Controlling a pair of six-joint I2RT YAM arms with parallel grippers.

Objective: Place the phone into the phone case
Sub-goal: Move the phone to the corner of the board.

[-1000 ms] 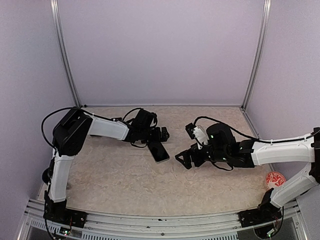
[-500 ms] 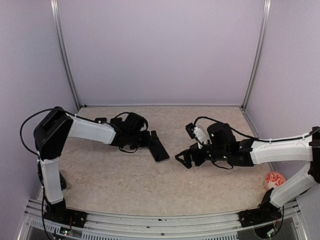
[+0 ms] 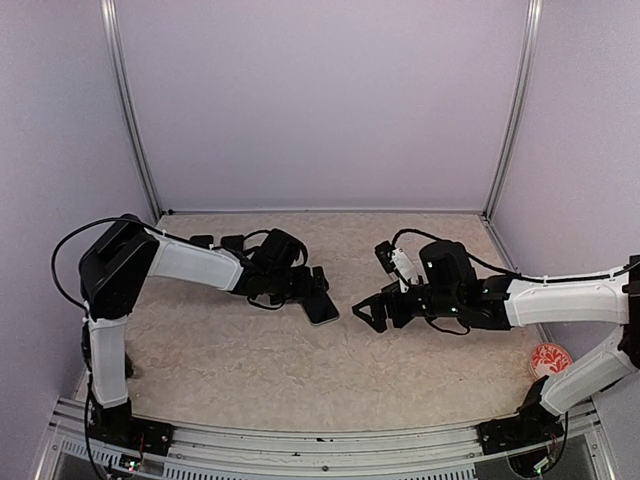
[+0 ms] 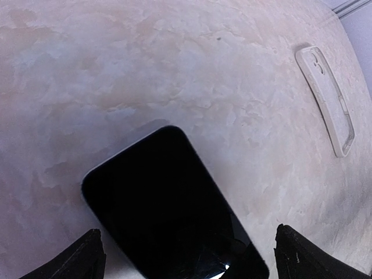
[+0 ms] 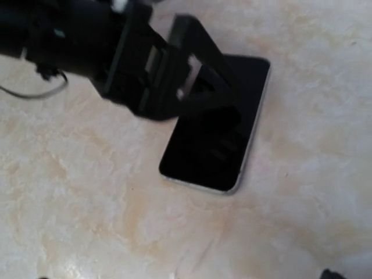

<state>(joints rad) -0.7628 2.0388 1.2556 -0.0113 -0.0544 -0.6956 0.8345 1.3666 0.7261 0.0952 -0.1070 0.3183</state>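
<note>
**Left arm back over the phone, nothing gripped yet**

Within the last second my left gripper (image 3: 316, 285) pulls away to the left, then returns over the far end of the black slab phone with a silver edge (image 4: 168, 197). Its jaws are wide, one finger on either side, holding nothing. The phone lies unmoved on the beige marbled tabletop (image 3: 250, 370). The thin transparent phone case (image 4: 325, 99) lies flat, well apart from it; I can't make it out from above. My right gripper (image 3: 368, 315) waits just right of the phone, wide and empty. I judge the pick is still to come.

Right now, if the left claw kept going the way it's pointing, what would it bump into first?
Most likely the black phone, lying flat on the table directly ahead of the open left gripper. The clear phone case lies off to one side, out of that line. The gap is unclear.
</note>
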